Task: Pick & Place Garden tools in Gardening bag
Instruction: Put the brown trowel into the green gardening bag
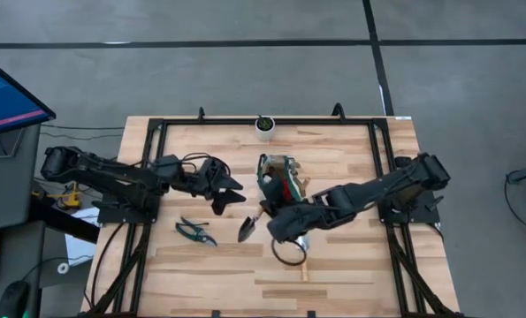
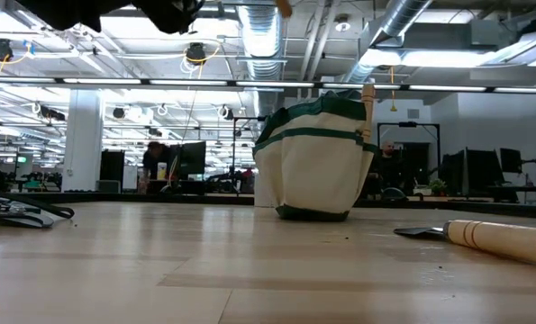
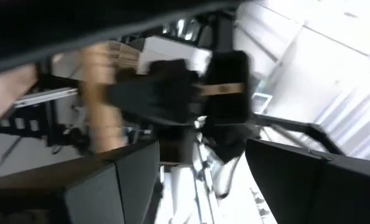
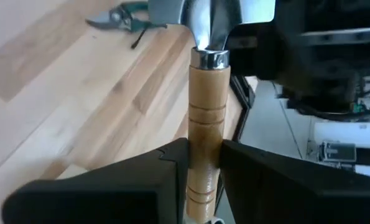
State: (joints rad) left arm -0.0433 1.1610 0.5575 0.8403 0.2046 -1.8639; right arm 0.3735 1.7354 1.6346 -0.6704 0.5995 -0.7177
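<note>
My right gripper [image 1: 278, 225] is shut on a trowel with a wooden handle [image 4: 207, 93], above the table and just near of the gardening bag [image 1: 280, 177]. The trowel's silver blade [image 1: 247, 230] points toward the table's left. The cream bag with green trim [image 2: 317, 162] stands upright, with a wooden handle [image 2: 368, 108] sticking up out of it and a red-and-black item [image 1: 289, 187] inside. My left gripper [image 1: 230, 193] is open and empty, left of the bag. The pruning shears [image 1: 196, 231] lie flat on the table. A second trowel [image 2: 497, 239] lies on the table. My right gripper pinches the trowel's wooden handle [image 4: 204, 140] between its two fingers, toward the butt half of the handle. The handle runs forward between the fingers, and the metal collar and blade [image 4: 212, 25] lie beyond the fingertips. The trowel is lifted clear of the table.
A small white pot [image 1: 264, 125] with a green plant stands at the table's far edge. A black frame rail [image 1: 156, 168] runs along the table's sides. Bare wood lies at the table's near side [image 1: 245, 283].
</note>
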